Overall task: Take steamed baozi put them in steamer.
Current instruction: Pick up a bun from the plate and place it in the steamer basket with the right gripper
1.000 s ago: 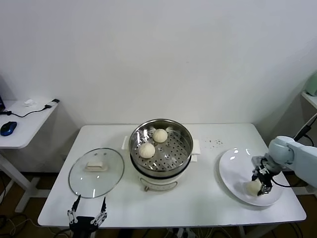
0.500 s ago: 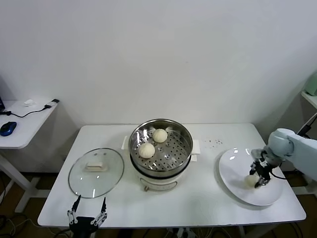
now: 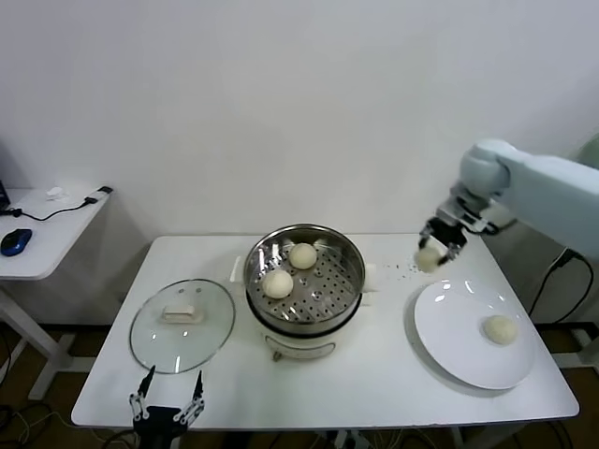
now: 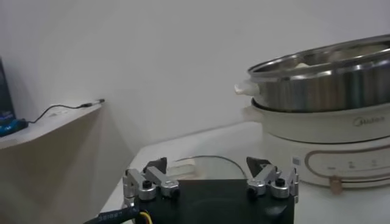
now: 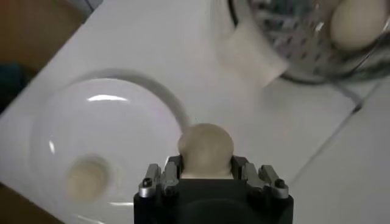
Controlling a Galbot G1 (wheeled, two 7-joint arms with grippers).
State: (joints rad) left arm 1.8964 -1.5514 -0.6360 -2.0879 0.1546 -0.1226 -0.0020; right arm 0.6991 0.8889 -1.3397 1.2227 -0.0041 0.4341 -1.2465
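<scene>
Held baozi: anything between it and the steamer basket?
Nothing visible. The right gripper holds the baozi in the air above the table, to the right of the steamer. The steamer is uncovered; its glass lid lies on the table to its left. Two buns already inside leave bare basket floor.

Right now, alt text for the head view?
The right gripper holds a baozi in its fingers above the table, between the plate and the steamer; two buns sit inside, one remains on the plate.

A lab-like test room: bare white wall (image 3: 281, 103), plain white table (image 3: 374, 374), side desk (image 3: 42, 238) with computer mouse (image 3: 16, 241).
</scene>
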